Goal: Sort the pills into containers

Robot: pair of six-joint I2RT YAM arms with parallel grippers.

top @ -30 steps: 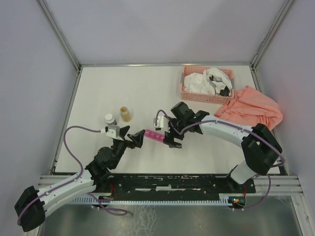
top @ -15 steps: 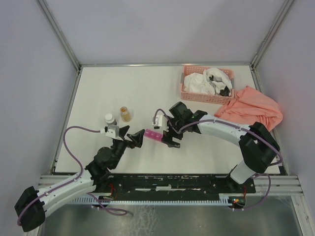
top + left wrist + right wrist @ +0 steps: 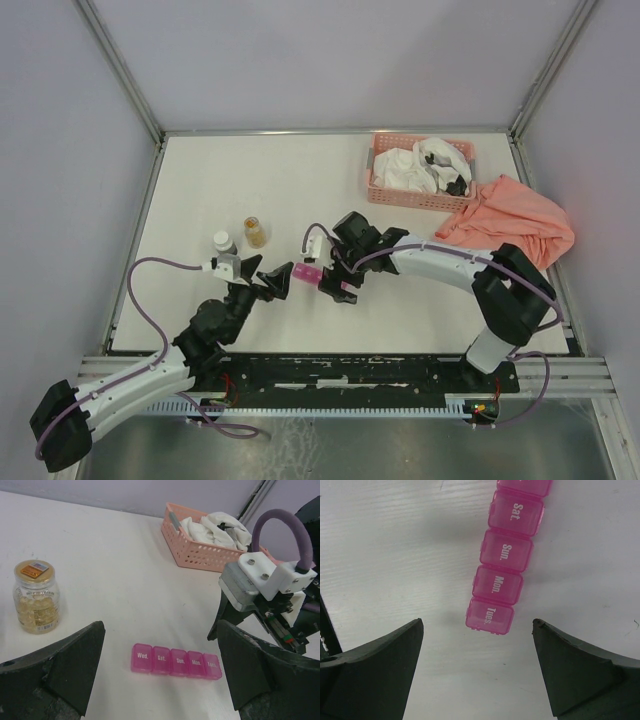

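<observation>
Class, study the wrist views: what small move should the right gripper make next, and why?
Probably lower the open right gripper and close it across the Tues. end of the slim magenta-pink plastic pill-organizer strip. The strip lies flat on the table with every visible lid shut, and the gripper's fingers flank that end without touching it.

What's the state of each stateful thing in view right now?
pill organizer, lying flat, visible lids shut
softgel jar, upright, capped
white-capped bottle, upright, capped
pink basket, filled with white items
orange cloth, crumpled
left pincer, open, empty
right pincer, open, empty
</observation>
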